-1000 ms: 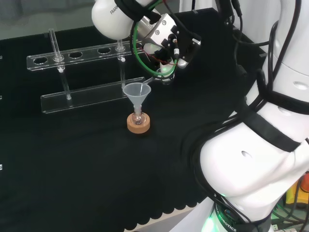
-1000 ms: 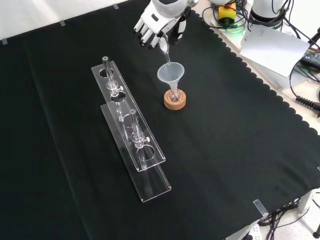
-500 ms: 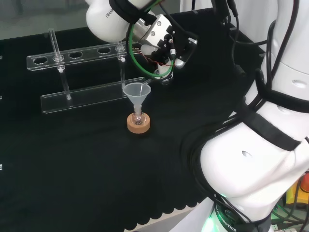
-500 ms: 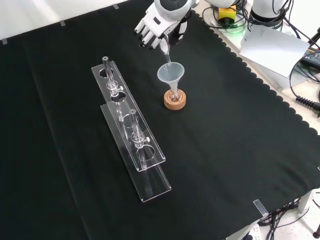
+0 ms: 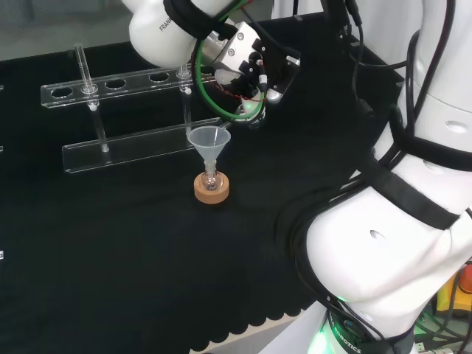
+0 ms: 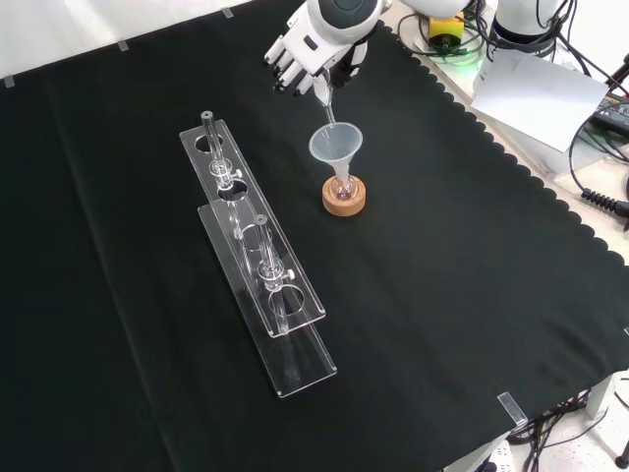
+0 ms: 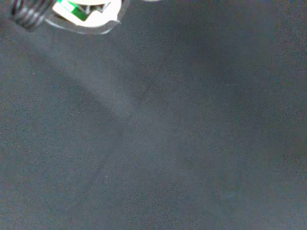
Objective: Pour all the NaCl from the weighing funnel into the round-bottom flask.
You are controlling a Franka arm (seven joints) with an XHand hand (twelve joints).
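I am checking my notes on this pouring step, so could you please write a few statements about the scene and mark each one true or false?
1. The flask sits in a cork ring. True.
2. A clear funnel stands in the flask's neck. True.
3. The hand rests flat on the cloth. False: it is raised above the funnel in the front view, with its fingers curled round the weighing funnel.
4. The weighing funnel's tip points down at the clear funnel's mouth. True.
5. The test-tube rack lies on the cork ring's right in the front view. False: it lies to the left.
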